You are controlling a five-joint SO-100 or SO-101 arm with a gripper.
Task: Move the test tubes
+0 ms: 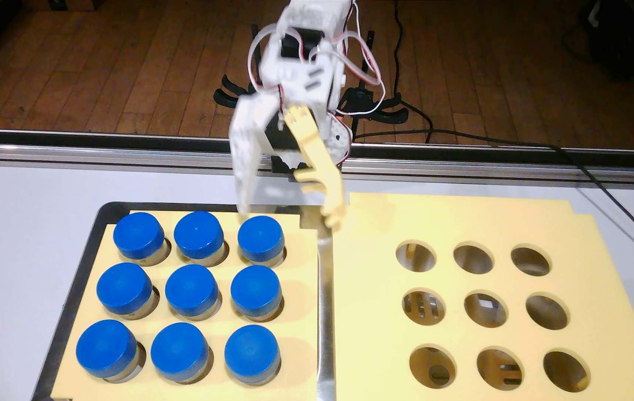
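In the fixed view, the gripper (288, 218) hung with its jaws spread wide and nothing between them, its white finger (244, 169) reaching down to the far edge of the metal tray (325, 308) and its pale yellow finger (323, 181) ending over the tray's far right corner. Both tips stood just beyond the far right vial, apart from it (whether they touched the tray I could not tell, as the arm was a little blurred).

The test tubes (191, 290), nine of them with round blue caps, sat in three rows of three in the holes of the foam board (300, 270) that lay inside the tray. All nine stood upright and seated.

To the right of the tray, touching its right rim or just beside it, lay a second foam board (462, 219) with nine round holes, none holding a vial. The arm's base (307, 162) was clamped to the table edge beyond the tray, with dark wooden floor (115, 69) behind it.
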